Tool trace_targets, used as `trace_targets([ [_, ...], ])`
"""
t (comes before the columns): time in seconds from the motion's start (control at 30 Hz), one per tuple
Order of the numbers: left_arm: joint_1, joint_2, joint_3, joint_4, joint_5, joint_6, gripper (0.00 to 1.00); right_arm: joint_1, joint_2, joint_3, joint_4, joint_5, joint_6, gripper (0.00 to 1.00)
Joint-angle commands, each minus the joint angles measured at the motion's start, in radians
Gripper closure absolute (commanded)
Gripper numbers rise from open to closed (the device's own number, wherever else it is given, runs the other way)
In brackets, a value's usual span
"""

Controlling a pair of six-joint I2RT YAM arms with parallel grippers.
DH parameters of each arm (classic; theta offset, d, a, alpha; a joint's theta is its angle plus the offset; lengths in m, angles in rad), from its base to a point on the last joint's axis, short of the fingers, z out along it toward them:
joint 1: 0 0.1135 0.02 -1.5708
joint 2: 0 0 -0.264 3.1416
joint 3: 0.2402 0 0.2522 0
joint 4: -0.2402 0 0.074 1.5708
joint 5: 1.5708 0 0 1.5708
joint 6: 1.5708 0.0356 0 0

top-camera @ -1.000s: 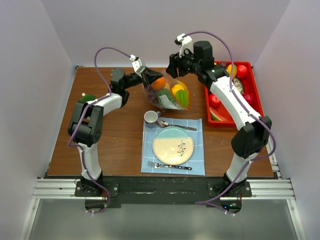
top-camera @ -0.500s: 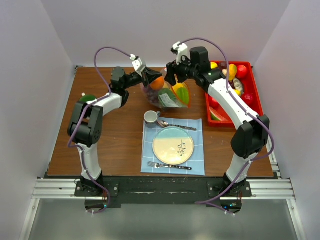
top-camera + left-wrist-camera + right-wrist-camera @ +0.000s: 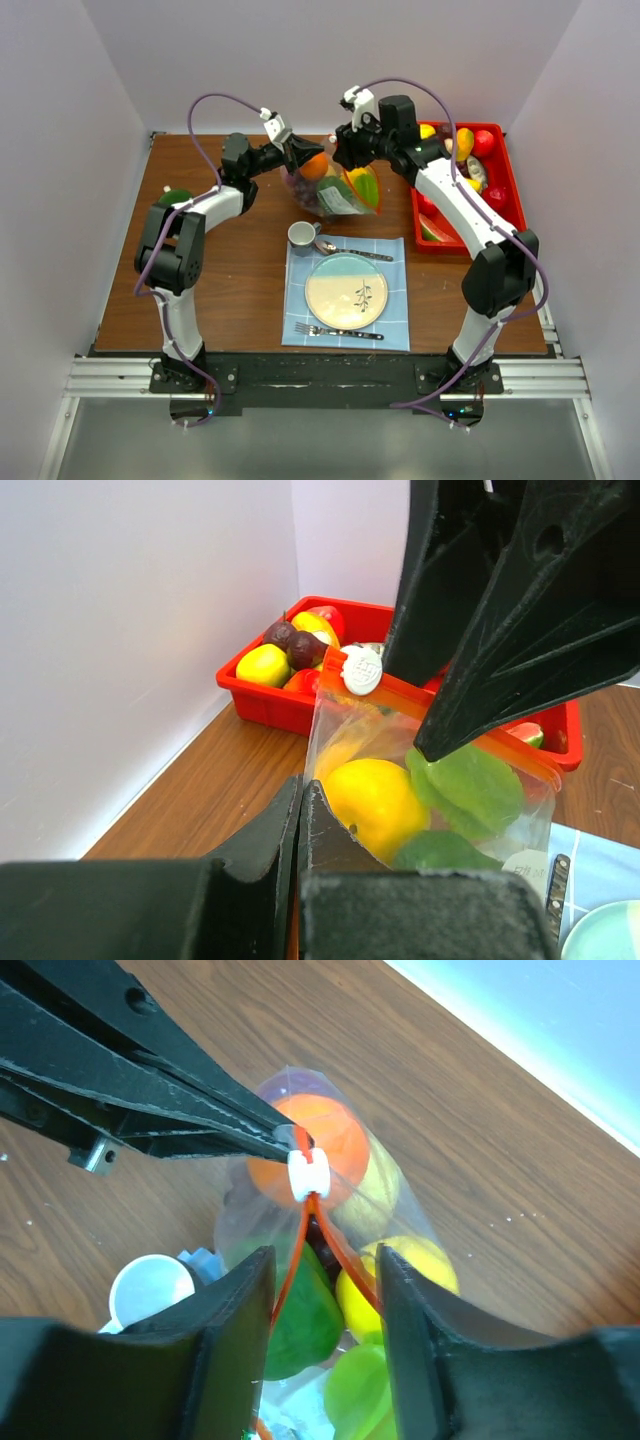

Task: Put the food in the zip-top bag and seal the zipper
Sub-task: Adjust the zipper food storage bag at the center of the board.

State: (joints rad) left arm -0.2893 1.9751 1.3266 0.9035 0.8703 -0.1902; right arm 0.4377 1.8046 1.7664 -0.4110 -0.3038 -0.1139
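Observation:
The zip-top bag [image 3: 340,190] hangs at the back middle of the table, holding food: an orange, yellow and green pieces [image 3: 300,1320] and purple grapes. My left gripper [image 3: 297,155] is shut on the bag's upper left corner [image 3: 315,745]. In the right wrist view, the white slider [image 3: 309,1173] sits on the orange-red zipper [image 3: 285,1270] beside the left fingertips; below it the two strips spread apart. My right gripper [image 3: 318,1290] is open and straddles both strips above the food. In the left wrist view, the slider [image 3: 361,670] sits just left of the right fingers [image 3: 480,640].
A red tray [image 3: 515,195] with more toy food [image 3: 463,140] stands at the back right. A blue placemat [image 3: 395,330] holds a plate [image 3: 346,292], a fork [image 3: 338,331], a spoon [image 3: 350,250] and a cup [image 3: 302,235]. A green piece [image 3: 177,195] lies at the left.
My right gripper has moved down at the bag's top. The bag has swung slightly left. The left gripper keeps its hold.

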Motion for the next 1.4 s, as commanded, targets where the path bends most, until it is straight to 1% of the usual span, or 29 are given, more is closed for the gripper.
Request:
trace_targets([
  [0.0, -0.005, -0.058, 0.011, 0.044, -0.019, 0.020, 1.00, 0.015, -0.019, 0.040, -0.008, 0.026, 0.003, 0.68],
  [0.03, -0.005, -0.058, 0.011, 0.043, -0.017, 0.020, 1.00, 0.019, -0.010, 0.051, -0.015, 0.026, 0.006, 0.83],
  [0.1, -0.005, -0.059, 0.011, 0.037, -0.011, 0.021, 1.00, 0.024, -0.005, 0.085, -0.038, 0.032, 0.010, 0.93],
  [0.13, -0.005, -0.059, 0.013, 0.035, -0.007, 0.021, 1.00, 0.030, -0.002, 0.097, -0.048, 0.037, 0.010, 1.00],
  [0.23, -0.005, -0.065, 0.020, 0.015, 0.006, 0.029, 1.00, 0.041, 0.021, 0.181, -0.118, 0.061, 0.003, 1.00],
  [0.3, -0.004, -0.070, 0.026, 0.000, 0.021, 0.035, 1.00, 0.047, 0.050, 0.270, -0.185, 0.069, -0.001, 1.00],
  [0.33, -0.004, -0.074, 0.025, 0.000, 0.021, 0.040, 0.95, 0.052, 0.059, 0.300, -0.208, 0.074, -0.004, 1.00],
  [0.37, -0.002, -0.079, 0.023, 0.000, 0.019, 0.040, 0.86, 0.053, 0.076, 0.351, -0.227, 0.074, -0.004, 1.00],
  [0.43, 0.010, -0.084, 0.022, 0.014, 0.022, 0.019, 0.77, 0.055, 0.094, 0.404, -0.293, 0.069, -0.010, 1.00],
  [0.47, 0.015, -0.085, 0.022, 0.023, 0.030, 0.003, 0.71, 0.056, 0.099, 0.438, -0.311, 0.071, -0.015, 1.00],
  [0.5, 0.031, -0.084, 0.022, 0.056, 0.041, -0.017, 0.68, 0.056, 0.104, 0.445, -0.334, 0.071, -0.017, 1.00],
  [0.53, 0.039, -0.082, 0.022, 0.081, 0.053, -0.067, 0.66, 0.056, 0.102, 0.449, -0.339, 0.071, -0.023, 1.00],
  [0.63, 0.062, -0.071, 0.022, 0.179, 0.110, -0.152, 0.61, 0.058, 0.095, 0.436, -0.344, 0.068, -0.035, 1.00],
  [0.7, 0.070, -0.062, 0.026, 0.239, 0.151, -0.185, 0.59, 0.059, 0.096, 0.442, -0.362, 0.060, -0.044, 1.00],
  [0.97, 0.072, 0.016, 0.155, 0.224, 0.283, -0.264, 0.57, 0.075, 0.102, 0.470, -0.399, 0.057, -0.079, 1.00],
  [1.13, 0.070, 0.056, 0.215, 0.222, 0.311, -0.302, 0.57, 0.091, 0.116, 0.499, -0.423, 0.081, -0.095, 1.00],
  [1.27, 0.070, 0.077, 0.246, 0.164, 0.312, -0.272, 0.57, 0.104, 0.117, 0.499, -0.425, 0.095, -0.101, 1.00],
  [1.33, 0.070, 0.097, 0.263, 0.178, 0.328, -0.302, 0.57, 0.110, 0.119, 0.502, -0.425, 0.104, -0.105, 1.00],
  [1.37, 0.070, 0.102, 0.266, 0.223, 0.346, -0.327, 0.57, 0.111, 0.119, 0.504, -0.426, 0.107, -0.107, 1.00],
])
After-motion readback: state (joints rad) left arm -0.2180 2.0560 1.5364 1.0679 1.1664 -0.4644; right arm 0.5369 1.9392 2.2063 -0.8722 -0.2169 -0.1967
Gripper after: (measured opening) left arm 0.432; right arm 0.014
